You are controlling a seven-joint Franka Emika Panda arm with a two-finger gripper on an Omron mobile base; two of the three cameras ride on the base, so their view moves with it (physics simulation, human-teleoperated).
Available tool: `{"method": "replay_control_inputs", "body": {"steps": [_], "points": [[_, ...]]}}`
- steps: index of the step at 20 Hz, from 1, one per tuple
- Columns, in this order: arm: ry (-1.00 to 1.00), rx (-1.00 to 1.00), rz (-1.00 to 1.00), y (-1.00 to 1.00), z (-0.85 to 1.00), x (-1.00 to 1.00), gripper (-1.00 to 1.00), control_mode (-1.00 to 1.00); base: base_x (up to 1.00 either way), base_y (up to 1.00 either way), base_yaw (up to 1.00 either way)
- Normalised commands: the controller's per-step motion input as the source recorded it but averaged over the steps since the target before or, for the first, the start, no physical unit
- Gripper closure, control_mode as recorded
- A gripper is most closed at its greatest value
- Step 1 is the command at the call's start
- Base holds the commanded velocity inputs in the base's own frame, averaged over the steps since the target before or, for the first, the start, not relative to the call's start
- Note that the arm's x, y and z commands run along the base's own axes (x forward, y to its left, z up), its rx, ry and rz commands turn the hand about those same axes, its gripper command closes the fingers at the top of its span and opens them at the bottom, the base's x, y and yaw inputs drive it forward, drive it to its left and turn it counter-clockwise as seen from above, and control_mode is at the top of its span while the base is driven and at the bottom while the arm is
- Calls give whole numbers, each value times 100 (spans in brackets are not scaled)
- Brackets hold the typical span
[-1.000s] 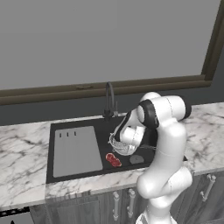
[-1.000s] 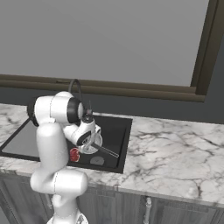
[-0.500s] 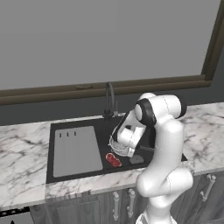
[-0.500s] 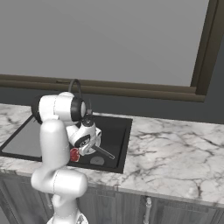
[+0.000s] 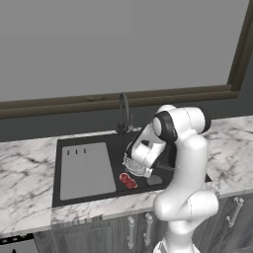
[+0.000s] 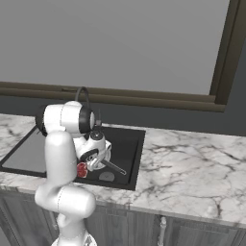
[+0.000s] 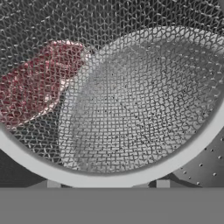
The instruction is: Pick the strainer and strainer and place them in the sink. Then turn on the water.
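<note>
We've got the gripper (image 5: 134, 165) low inside the sink (image 5: 89, 142), w/ a strainer (image 7: 131, 113) right at the fingertips; its silver rim arcs across the bottom of the hand view, mesh bowl beyond. It's no longer held by the rim; both fingertips show wide apart, so we can tell the jaws stand open. In the right base view a long black handle (image 6: 115, 167) sticks out to the right over the basin, so this is prob. the shallower strainer.

Under the mesh sits a red item (image 5: 128, 181), w/ the round grey drain (image 5: 154, 180) just right of it.

To finish this well, we'd back the open gripper away from the strainer. Keep clear of the faucet (image 5: 123, 112) at the far edge. The grey slotted board (image 5: 87, 169) lies left, well apart.
</note>
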Motion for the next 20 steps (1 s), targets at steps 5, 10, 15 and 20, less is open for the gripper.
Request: {"method": "replay_control_inputs", "body": {"steps": [5, 10, 15, 20], "points": [[-5, 0, 0, 0, 37, -1, -100, -100, 0, 0, 0], [0, 0, 0, 0, 60, 0, -100, -100, 0, 0, 0], [0, 1, 0, -3, 74, 0, -100, -100, 0, 0, 0], [6, 5, 1, -14, 97, 2, -100, -100, 0, 0, 0]]}}
